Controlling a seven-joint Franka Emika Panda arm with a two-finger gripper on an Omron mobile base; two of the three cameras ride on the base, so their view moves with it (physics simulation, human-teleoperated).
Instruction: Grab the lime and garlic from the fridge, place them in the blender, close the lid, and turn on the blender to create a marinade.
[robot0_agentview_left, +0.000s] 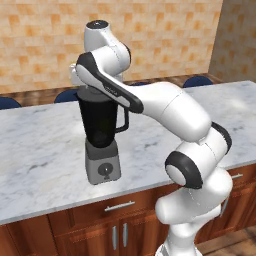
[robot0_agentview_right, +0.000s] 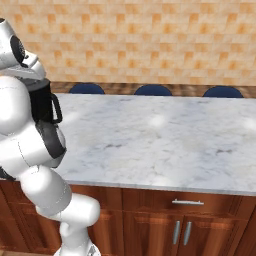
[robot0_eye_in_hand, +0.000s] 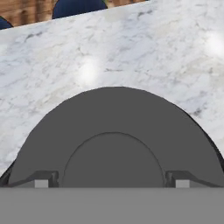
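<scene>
Counter: we see a long white-and-grey marbled stone countertop (robot0_agentview_left: 45, 150) on brown wooden cabinets (robot0_agentview_right: 150, 220) with silver bar handles.
Wall: an orange-tan tiled wall (robot0_agentview_left: 45, 45) stands behind the counter.
Arm: the white Franka Panda arm with dark joints (robot0_agentview_left: 185, 125) reaches over the counter, its hand directly above the jug.
Stools: we count four dark-blue rounded seat tops (robot0_agentview_right: 153, 90) along the counter's far edge.
Blender: the black tapered jug with side handle on a grey square base with a round dial (robot0_agentview_left: 102, 135) stands upright on the counter, near its front edge.
Lid: the flat round dark-grey disc with a raised centre (robot0_eye_in_hand: 116, 131) lies just below the hand, over the jug's top; we cannot tell whether it is fully seated.
Gripper: the two dark fingertips (robot0_eye_in_hand: 113, 180) stand spread wide, one at each side of the lid's raised centre, gripping nothing we can see.
</scene>
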